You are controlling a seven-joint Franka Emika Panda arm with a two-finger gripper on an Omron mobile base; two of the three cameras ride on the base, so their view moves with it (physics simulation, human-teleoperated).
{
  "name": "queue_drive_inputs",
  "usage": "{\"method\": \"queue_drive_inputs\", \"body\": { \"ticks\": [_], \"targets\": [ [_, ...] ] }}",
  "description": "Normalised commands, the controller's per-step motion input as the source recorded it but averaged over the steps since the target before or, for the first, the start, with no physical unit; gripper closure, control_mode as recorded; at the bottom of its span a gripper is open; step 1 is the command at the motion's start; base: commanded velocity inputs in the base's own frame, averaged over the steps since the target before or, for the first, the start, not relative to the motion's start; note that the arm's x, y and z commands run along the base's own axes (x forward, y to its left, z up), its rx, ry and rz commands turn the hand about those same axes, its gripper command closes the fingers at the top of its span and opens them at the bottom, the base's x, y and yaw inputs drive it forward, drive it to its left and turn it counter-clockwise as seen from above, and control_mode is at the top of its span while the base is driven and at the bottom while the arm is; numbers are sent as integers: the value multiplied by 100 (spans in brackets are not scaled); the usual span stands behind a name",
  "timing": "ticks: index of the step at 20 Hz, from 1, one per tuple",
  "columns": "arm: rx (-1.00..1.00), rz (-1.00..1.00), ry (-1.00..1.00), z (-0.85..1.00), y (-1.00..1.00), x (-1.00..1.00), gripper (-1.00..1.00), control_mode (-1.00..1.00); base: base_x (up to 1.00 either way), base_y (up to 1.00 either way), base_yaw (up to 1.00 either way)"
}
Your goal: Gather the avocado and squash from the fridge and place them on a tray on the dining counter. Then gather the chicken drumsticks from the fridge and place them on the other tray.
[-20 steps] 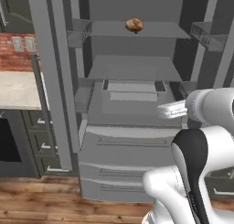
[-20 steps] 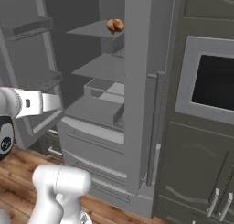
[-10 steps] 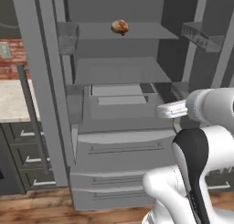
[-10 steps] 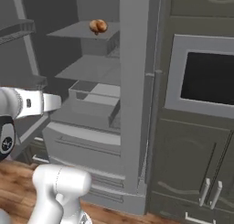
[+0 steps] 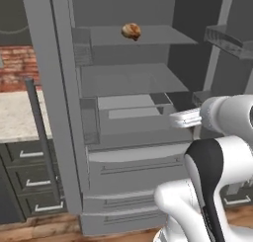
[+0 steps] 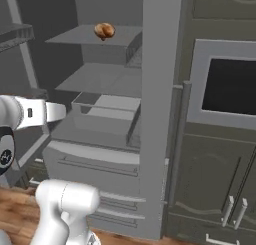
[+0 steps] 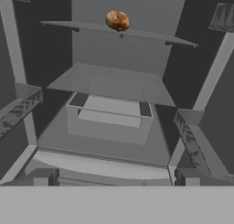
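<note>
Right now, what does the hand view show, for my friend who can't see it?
A golden-brown chicken drumstick sits on the top shelf of an open grey fridge. Below it are a bare second shelf and a drawer, with wire door racks at both sides.

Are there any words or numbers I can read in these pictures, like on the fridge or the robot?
No readable text anywhere.
Robot arm: a small round mark on the dark joint, too blurred to read.
Fridge, its shelves and the wall oven: no labels or signs.
</note>
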Motion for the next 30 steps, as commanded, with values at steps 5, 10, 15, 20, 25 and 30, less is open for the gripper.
{"method": "queue_drive_inputs", "body": {
  "ticks": [5,10,15,20,25,30],
  "targets": [
    [0,0,0,0,0,0,-100,100,50,20,-12],
    [0,0,0,0,0,0,-100,100,49,34,-16],
    [0,0,0,0,0,0,-100,100,51,16,-13],
    [0,0,0,0,0,0,-100,100,56,2,-4],
    [0,0,0,0,0,0,-100,100,48,0,0],
    [1,7,-1,43,1,3,-100,-100,8,0,0]
  ]
}}
